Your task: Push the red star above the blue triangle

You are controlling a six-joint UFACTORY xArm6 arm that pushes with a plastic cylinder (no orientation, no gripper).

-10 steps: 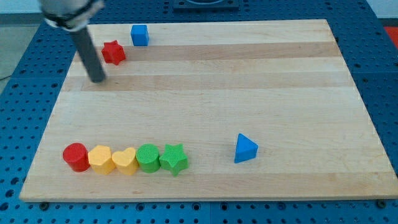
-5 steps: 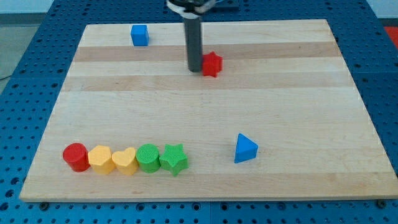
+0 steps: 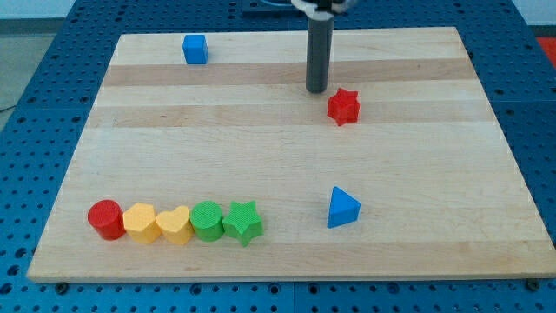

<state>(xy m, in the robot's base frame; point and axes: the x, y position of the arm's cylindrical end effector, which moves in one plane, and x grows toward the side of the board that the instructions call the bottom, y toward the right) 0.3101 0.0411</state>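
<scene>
The red star (image 3: 344, 107) lies on the wooden board (image 3: 434, 174), right of centre in the upper half. The blue triangle (image 3: 342, 208) sits almost straight below it, toward the view's bottom. My tip (image 3: 316, 89) is just up and to the left of the red star, with a small gap between them. The dark rod rises from the tip to the view's top edge.
A blue cube (image 3: 195, 49) sits near the board's top left. Along the bottom left runs a touching row: red cylinder (image 3: 106, 218), yellow block (image 3: 141, 223), yellow heart (image 3: 174, 225), green block (image 3: 208, 220), green star (image 3: 243, 222).
The red star has travelled from the board's top left to right of centre, above the blue triangle. My tip moved right with it and now stands slightly apart from it.
</scene>
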